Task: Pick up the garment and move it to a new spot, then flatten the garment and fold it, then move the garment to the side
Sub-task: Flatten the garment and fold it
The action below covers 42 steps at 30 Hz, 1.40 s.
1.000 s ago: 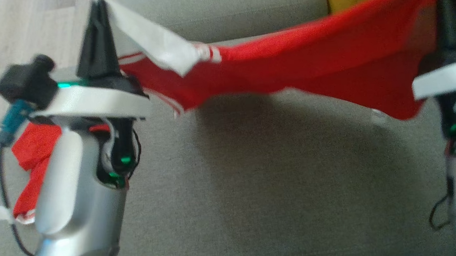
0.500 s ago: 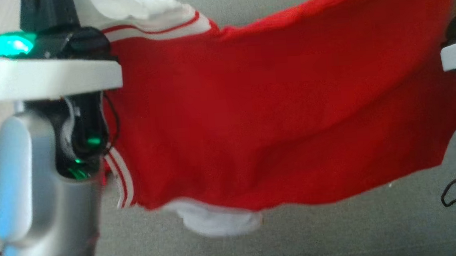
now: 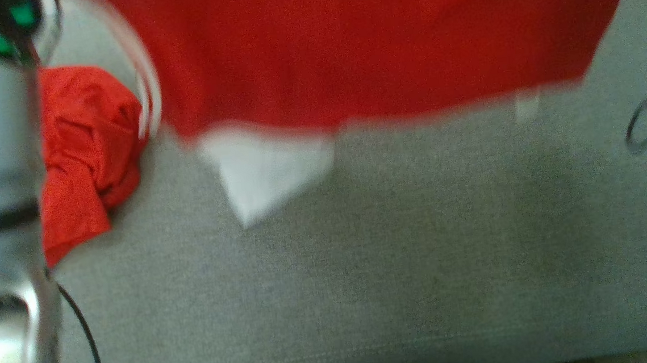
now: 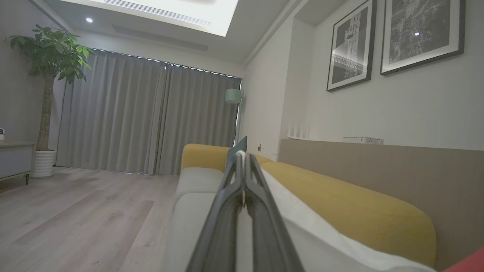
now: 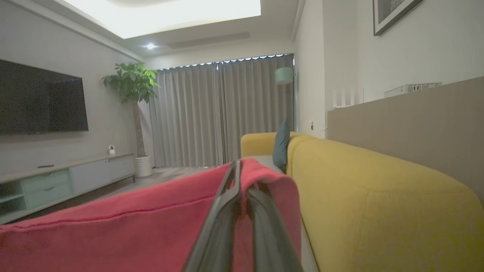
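Jaws of the left gripper (image 4: 241,160) are clenching on a white corner of the garment (image 3: 348,49) above the sofa (image 3: 365,292); the red cloth is hanging spread over the seat, a white flap dangling below; the right gripper (image 5: 239,170) is clamping its red edge
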{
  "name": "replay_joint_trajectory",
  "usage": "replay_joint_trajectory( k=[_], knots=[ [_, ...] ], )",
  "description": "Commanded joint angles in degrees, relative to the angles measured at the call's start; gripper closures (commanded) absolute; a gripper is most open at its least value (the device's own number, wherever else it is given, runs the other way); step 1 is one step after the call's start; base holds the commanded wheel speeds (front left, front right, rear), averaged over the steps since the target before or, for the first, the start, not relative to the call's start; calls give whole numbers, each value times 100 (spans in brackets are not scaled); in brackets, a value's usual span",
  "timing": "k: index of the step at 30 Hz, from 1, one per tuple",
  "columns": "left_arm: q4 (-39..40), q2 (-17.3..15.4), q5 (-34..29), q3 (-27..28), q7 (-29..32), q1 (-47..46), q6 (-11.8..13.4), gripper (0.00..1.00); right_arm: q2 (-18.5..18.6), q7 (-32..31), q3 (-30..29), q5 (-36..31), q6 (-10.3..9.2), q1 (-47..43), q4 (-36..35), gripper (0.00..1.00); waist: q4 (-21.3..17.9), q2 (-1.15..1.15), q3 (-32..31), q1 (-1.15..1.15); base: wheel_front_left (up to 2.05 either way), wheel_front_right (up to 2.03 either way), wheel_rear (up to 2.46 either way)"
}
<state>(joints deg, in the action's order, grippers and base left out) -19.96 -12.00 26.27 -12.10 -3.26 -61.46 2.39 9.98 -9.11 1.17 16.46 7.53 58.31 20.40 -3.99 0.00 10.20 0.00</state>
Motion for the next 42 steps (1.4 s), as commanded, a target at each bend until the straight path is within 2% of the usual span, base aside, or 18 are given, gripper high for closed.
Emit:
replay_joint_trajectory(
  k=[1,5,8,11,15,16,18,21,29,33,42],
  knots=[
    [-186,-208,-31,209,-147,-837,-53,100,28,328,-9,-69,-4,793,238,100,56,0,528,0,0,0,0],
    [-1079,-122,-119,259,-659,-1963,-97,100,196,1228,33,-350,-4,1983,1290,100,265,0,887,0,0,0,0],
    [-1567,-9,-128,270,-922,-2493,-163,100,284,1857,164,-421,-4,2522,1891,100,404,0,1066,0,0,0,0],
    [-1891,120,-171,211,-1081,-2633,-285,100,315,2247,346,-302,-4,2681,2310,100,506,0,1174,0,0,0,0],
    [-2184,314,-205,114,-1153,-2415,-470,100,326,2379,543,21,-4,2453,2751,100,615,0,1344,0,0,0,0],
    [-2244,359,-216,94,-1160,-2301,-505,100,307,2387,619,120,-4,2323,2869,100,643,0,1368,0,0,0,0],
    [-2318,418,-245,77,-1168,-2049,-554,100,82,2340,661,780,-4,2026,3083,100,683,0,1406,0,0,0,0],
    [-2265,456,-305,123,-1171,-1548,-599,100,106,2151,1025,1298,-4,1568,3291,100,716,0,1412,0,0,0,0],
    [-2142,444,-514,13,-1173,31,-817,100,629,1753,1928,2101,-4,419,3454,100,847,0,1035,0,0,0,0],
    [-2092,382,-606,-160,-1173,623,-891,100,865,1504,2315,2292,-4,14,3421,100,878,0,785,0,0,0,0],
    [-1809,3,-769,-749,-1170,2062,-971,100,1686,782,3416,2612,-4,-892,3251,100,945,0,170,0,0,0,0]
  ],
)
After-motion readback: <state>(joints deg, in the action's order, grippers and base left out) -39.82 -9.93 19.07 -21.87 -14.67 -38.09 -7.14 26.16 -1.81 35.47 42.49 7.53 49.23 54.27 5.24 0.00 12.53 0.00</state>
